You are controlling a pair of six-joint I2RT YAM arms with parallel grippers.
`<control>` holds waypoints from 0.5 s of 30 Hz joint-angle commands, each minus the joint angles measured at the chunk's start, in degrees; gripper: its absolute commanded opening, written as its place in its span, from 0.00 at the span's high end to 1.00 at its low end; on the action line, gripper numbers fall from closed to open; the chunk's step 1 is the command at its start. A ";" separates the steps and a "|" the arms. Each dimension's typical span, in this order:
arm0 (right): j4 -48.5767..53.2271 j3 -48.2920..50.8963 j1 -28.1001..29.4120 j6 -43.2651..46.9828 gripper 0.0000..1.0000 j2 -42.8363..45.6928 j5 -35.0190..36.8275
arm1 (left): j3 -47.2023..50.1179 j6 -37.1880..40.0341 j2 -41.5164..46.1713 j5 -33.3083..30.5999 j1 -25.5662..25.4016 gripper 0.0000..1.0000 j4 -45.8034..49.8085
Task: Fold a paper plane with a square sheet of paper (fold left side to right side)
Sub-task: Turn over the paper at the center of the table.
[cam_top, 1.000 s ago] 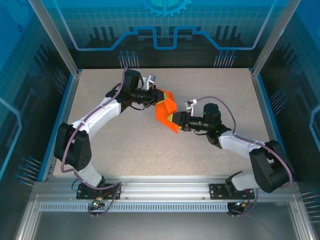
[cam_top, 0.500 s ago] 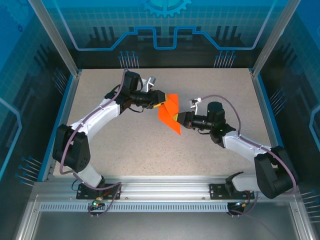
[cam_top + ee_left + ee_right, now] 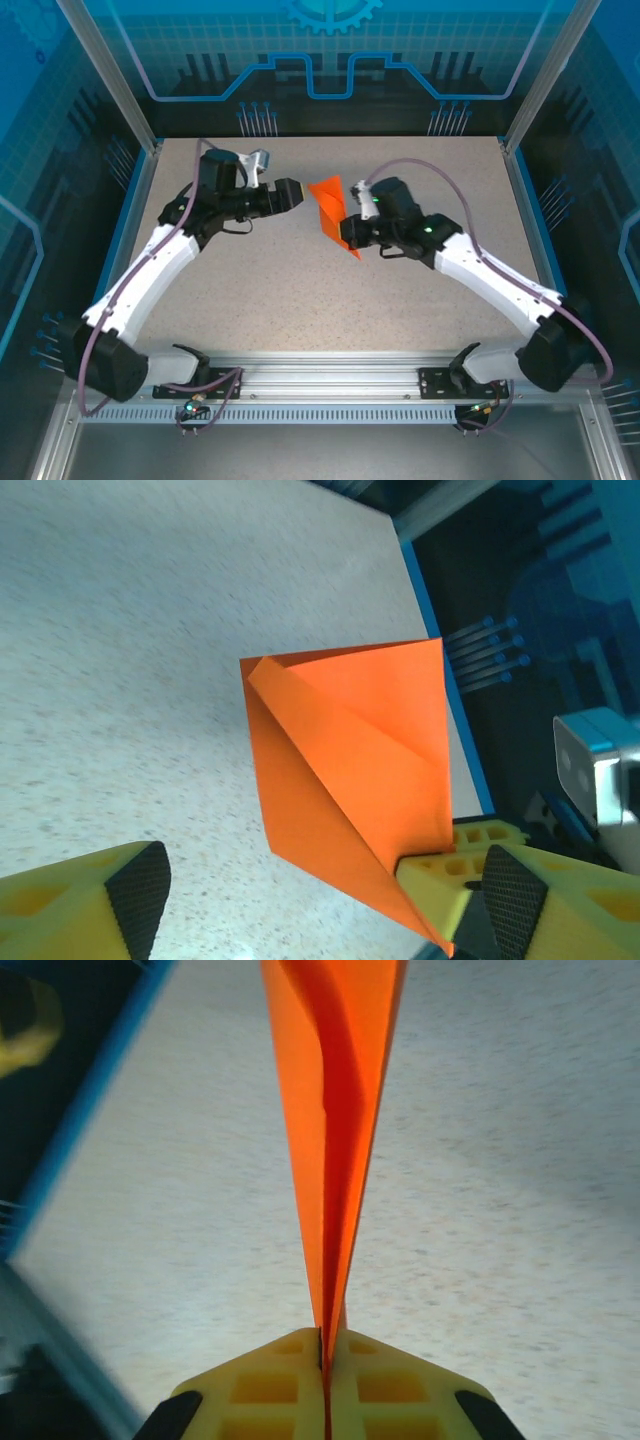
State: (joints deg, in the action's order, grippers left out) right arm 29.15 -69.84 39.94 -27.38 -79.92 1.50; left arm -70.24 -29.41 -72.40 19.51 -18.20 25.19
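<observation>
tabletop (image 3: 300, 300): flat, beige, finely speckled, evenly lit. edging (image 3: 116, 250): blue strip along the left and right sides. frame posts (image 3: 100, 65): bare aluminium, at the far corners. wall panels (image 3: 420, 40): translucent blue, with printed grid, circuit lines and gear motif. near rail (image 3: 330, 378): aluminium extrusion.

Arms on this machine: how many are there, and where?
2. The left arm reaches in from the left, the left fingers open near the orange paper. The right arm comes from the right, the right fingers pinching that paper.
</observation>
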 commanded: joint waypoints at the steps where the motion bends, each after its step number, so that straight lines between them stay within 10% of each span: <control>1: 22.91 -8.24 5.78 7.64 0.93 -9.52 28.08 | 1.57 2.12 5.02 -11.87 0.94 0.13 4.22; 6: 34.99 -21.12 12.51 8.35 0.92 -25.06 46.46 | 2.62 1.64 10.12 -18.13 1.40 0.09 6.11; 15: 39.63 -27.18 15.25 11.72 0.92 -39.87 52.20 | 3.53 1.89 14.37 -23.00 2.07 0.05 8.12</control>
State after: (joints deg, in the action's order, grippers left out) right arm 63.53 -94.89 54.35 -17.69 -117.36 48.27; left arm -67.29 -28.45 -59.31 -0.30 -16.80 31.77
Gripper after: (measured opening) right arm 0.085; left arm 0.949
